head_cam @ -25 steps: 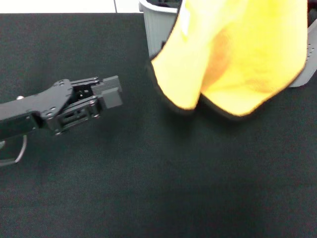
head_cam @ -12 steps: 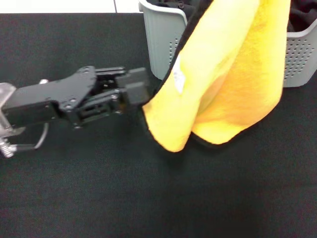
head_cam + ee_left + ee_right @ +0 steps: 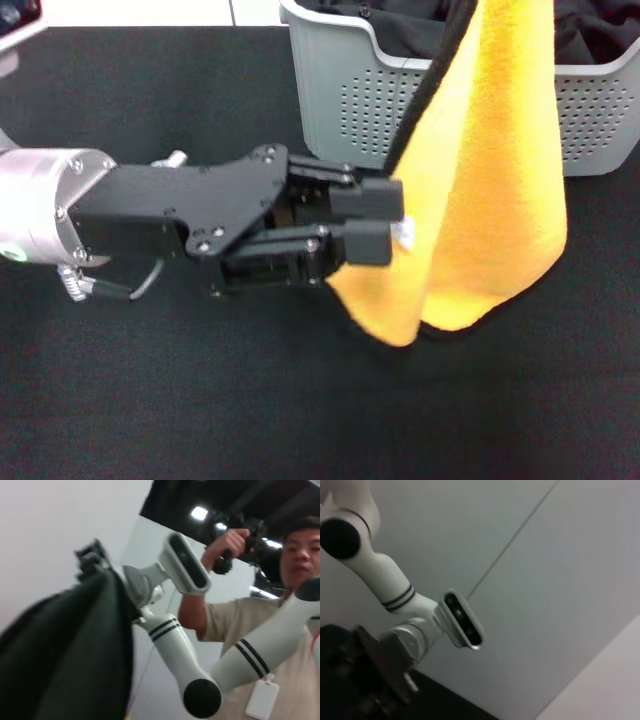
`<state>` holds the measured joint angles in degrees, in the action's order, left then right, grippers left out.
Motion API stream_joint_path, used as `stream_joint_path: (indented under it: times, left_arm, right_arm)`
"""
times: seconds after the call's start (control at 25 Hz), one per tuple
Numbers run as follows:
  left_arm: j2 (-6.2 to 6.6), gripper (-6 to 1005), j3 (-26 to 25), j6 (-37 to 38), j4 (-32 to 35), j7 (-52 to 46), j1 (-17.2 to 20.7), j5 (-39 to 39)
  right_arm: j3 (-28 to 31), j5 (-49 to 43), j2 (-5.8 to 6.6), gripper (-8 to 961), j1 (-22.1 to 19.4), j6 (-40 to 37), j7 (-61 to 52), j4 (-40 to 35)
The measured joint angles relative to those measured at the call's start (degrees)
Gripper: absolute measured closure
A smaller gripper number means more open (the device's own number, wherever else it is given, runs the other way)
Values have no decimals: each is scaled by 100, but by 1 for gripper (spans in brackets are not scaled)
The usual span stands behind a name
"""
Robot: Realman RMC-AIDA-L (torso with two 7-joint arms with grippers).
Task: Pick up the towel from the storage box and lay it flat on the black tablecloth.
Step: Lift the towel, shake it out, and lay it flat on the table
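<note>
Head view: the towel (image 3: pixel 490 170) hangs in the air, yellow side out, black trim running down its left edge. It drapes from above the top of the frame down in front of the storage box (image 3: pixel 340 90), with its low corner just above the black tablecloth (image 3: pixel 300 400). What holds it up top is out of frame; presumably the right gripper, but not visible here. Hanging free like this lets the cloth unfold under its own weight before laying.

The left gripper (image 3: pixel 385 228) reaches in from the left at mid height. Its jaws sit at the towel's left edge, one above the other, with a narrow gap and the small white label (image 3: pixel 404 235) right at their tips. They look about to close on that edge, or just nipping it; I cannot tell which. Judgement: a second hold on the side edge would allow the two arms to spread the cloth flat. Dark fabric (image 3: pixel 600 25) lies inside the box.

Left wrist view: a dark fold of cloth (image 3: pixel 75 650) fills the near side, likely the towel's grey face or trim. Beyond it are a white robot arm (image 3: pixel 175 650) and a person holding a device (image 3: pixel 300 565). Jaws not shown.

Right wrist view: a white arm (image 3: pixel 375 570) with its camera (image 3: pixel 465 622), wall, and dark shapes in the lower left corner. Right gripper's jaws not shown, so state unknown.
</note>
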<state>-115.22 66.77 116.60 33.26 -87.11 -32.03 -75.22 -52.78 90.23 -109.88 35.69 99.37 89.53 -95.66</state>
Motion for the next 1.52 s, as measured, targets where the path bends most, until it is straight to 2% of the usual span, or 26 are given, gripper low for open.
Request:
stream_joint_path:
  times: [0.08,0.24,0.4,0.48,0.72,0.84,1.04,1.24,1.52]
  left_arm:
    - [-9,649,208,0,-1,38,12,100]
    - [-77,649,178,-9,-31,169,44,104]
    - [-120,649,-185,-14,-27,353,79,107]
    - [-180,649,-466,-16,-29,359,77,109]
    - [-407,649,-806,-58,-67,456,6,120]
    - [-476,649,-860,-155,-143,712,17,122]
    - [-491,649,-884,-455,-479,1138,57,167]
    - [-506,649,-877,-1162,-622,1666,247,324]
    - [-525,649,-875,-1924,-1167,2531,279,583]
  right_arm:
    - [-5,-120,-96,910,-2,-8,75,11]
    - [-151,-147,-122,908,12,8,109,7]
    - [-266,-127,-135,907,-8,35,109,-110]
    - [-304,-120,-175,906,-24,36,109,-175]
    - [-295,-198,-443,903,-42,-65,109,-341]
    - [-320,-360,-546,902,-42,-298,107,-364]
    - [-539,-451,-574,900,-124,-907,58,-368]
    - [-759,-456,-581,898,-215,-1476,34,-370]
    - [-1232,-725,-588,895,-349,-2525,-11,-415]
